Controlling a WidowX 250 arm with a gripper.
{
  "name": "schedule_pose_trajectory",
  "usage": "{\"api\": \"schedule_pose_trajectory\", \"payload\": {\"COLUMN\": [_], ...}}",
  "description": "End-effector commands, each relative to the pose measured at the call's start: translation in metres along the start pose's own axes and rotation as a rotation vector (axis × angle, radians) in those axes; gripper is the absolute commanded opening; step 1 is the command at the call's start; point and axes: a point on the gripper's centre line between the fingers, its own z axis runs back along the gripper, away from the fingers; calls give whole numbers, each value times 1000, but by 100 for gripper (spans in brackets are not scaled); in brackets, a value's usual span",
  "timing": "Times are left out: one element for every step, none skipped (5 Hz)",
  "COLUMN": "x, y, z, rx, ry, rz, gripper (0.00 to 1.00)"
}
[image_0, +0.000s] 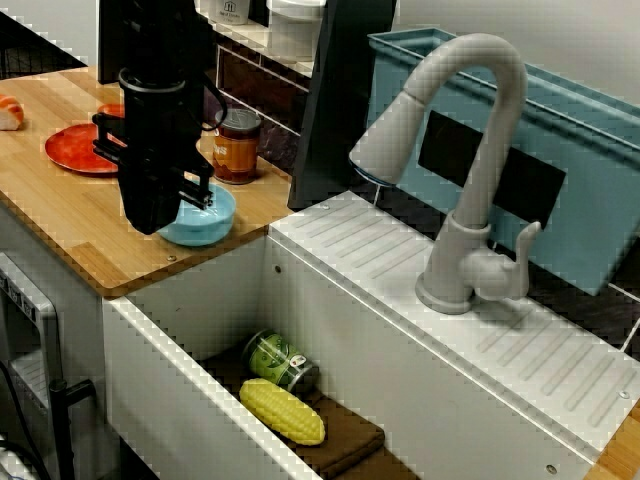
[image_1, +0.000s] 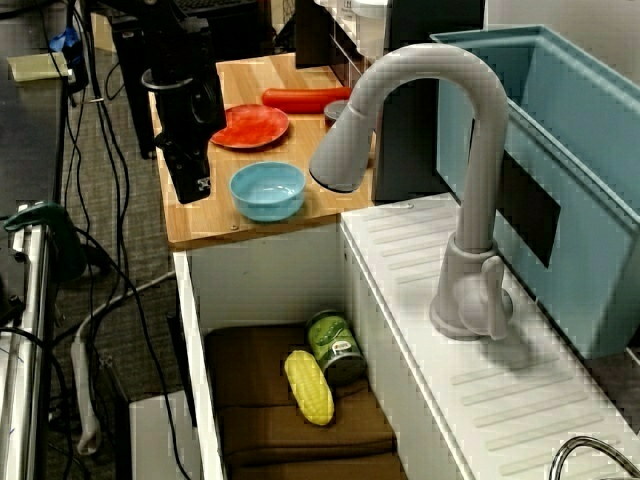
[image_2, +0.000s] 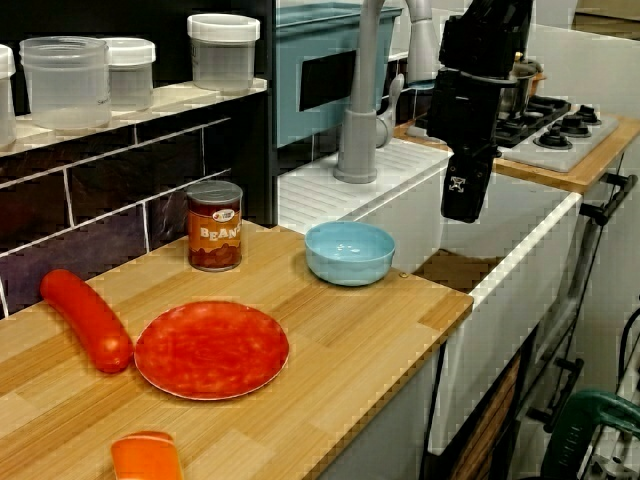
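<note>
A: Where's the gripper (image_1: 196, 186)?

B: Hanging free, fingers pointing down, over the front edge of the counter (image_1: 215, 225). Jaws: pressed together. Every view shows them as one dark block.

A: Nearest thing?

B: Blue bowl (image_1: 267, 190).
- View along the sink: gripper at 9 o'clock of the bowl, just beside it, with a gap between.
- View across the counter: gripper at 2 o'clock of the bowl, tip above rim height.
- View from the sink front: gripper overlaps the bowl's left rim. That's line of sight, not contact.

A: Bowl itself?

B: Upright on the counter corner, next to the sink (image_1: 270, 270).

A: What's around it?

B: In the view across the counter:
- bean can (image_2: 215, 225) at 9 o'clock of the bowl, by the tiled wall
- red plate (image_2: 212, 348) at 8 o'clock
- sausage (image_2: 88, 318) at 9 o'clock of the plate, just beside it

A: In the sink?

B: Corn (image_1: 309, 386) and green can (image_1: 335, 345) lie side by side on a brown cloth (image_1: 260, 400) and look to touch. In the view along the sink, the can is at 1 o'clock of the corn. Faucet (image_1: 470, 200) stands on the ledge, well apart from the gripper.
</note>
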Motion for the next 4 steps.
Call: {"api": "schedule_pose_trajectory", "payload": {"x": [14,22,30,41], "y": [-21,-26,-30,-31], "z": [1,-2,-6,-17], "rx": [37,41,26,-11], "ry": [-80,-73,-63,-25], "rz": [42,46,48,55], "gripper": [0,0,0,0]}}
